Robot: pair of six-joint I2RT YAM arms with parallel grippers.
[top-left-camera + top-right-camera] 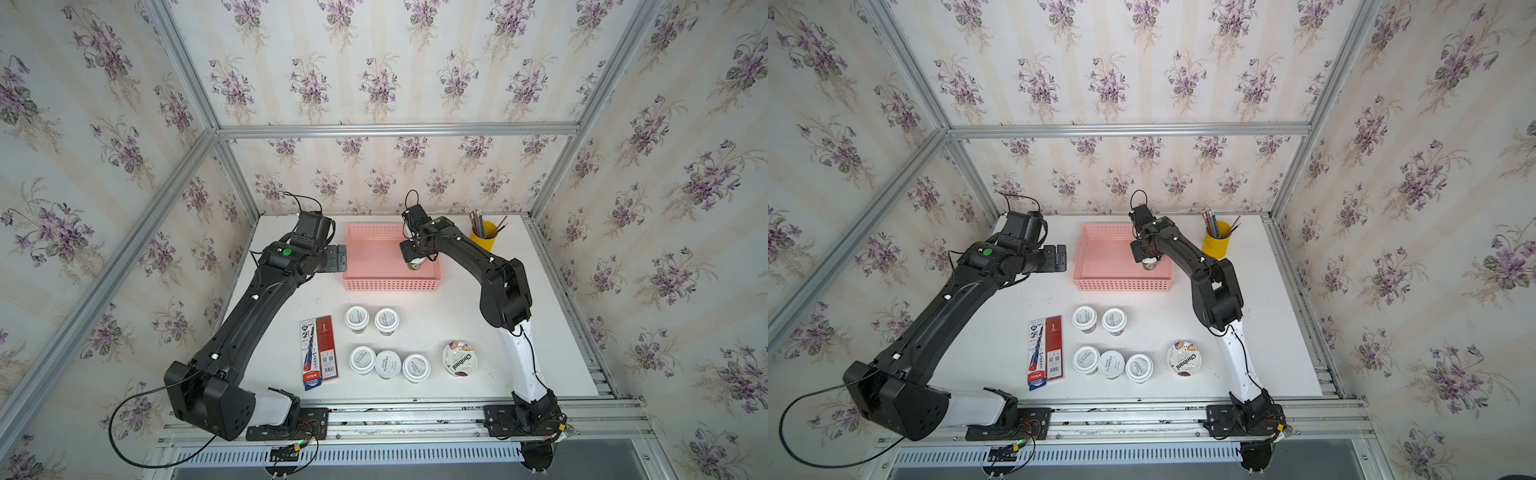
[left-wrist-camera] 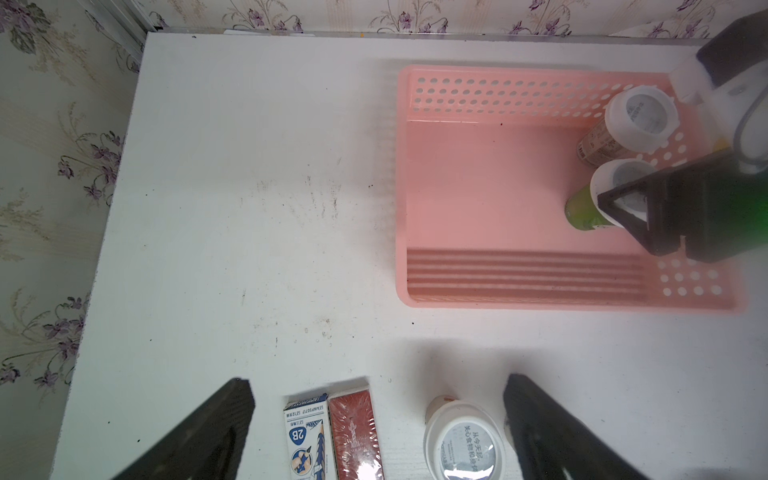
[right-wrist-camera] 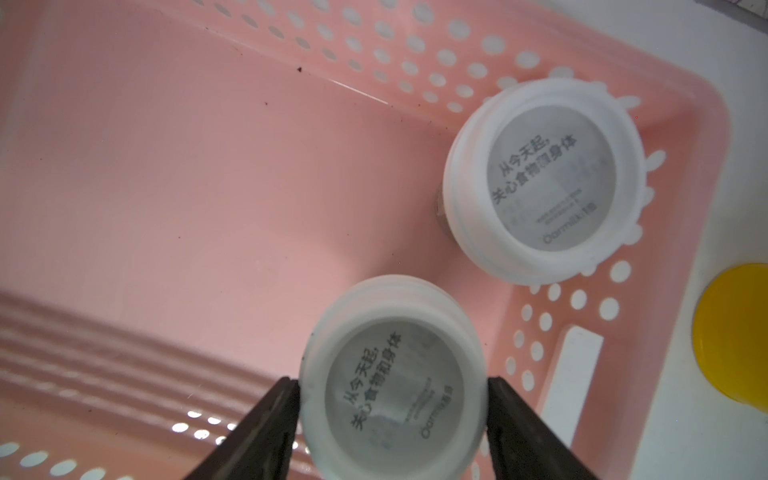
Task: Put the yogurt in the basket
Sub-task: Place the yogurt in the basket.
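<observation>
You are about a quarter of the way through, by my count: two of the eight yogurts are inside the basket (image 1: 390,285) and six are left on the table (image 1: 519,332). The corner cup (image 3: 540,183) stands upright on the basket floor, right up against the holed walls at the corner nearest the yellow pencil cup (image 1: 483,236). Your right gripper (image 3: 392,384) is down inside the basket with its jaws pressed against both sides of the second cup (image 2: 586,208), so it reads as grasping that cup by the lid. From the left wrist view the second cup appears to rest upright on the basket floor, just beside the corner cup, so I judge this placement nearly finished, with only the release and the lift clear to come. Your left gripper (image 2: 378,384) is spread wide and holds nothing, hovering over bare table beside the basket. On the table near you there is a row of three cups (image 1: 387,364), a pair of cups (image 1: 356,318) behind them, and the Chobani cup (image 1: 460,359) off towards your right arm, all upright and well apart from the basket. Those six make up the remaining work.
</observation>
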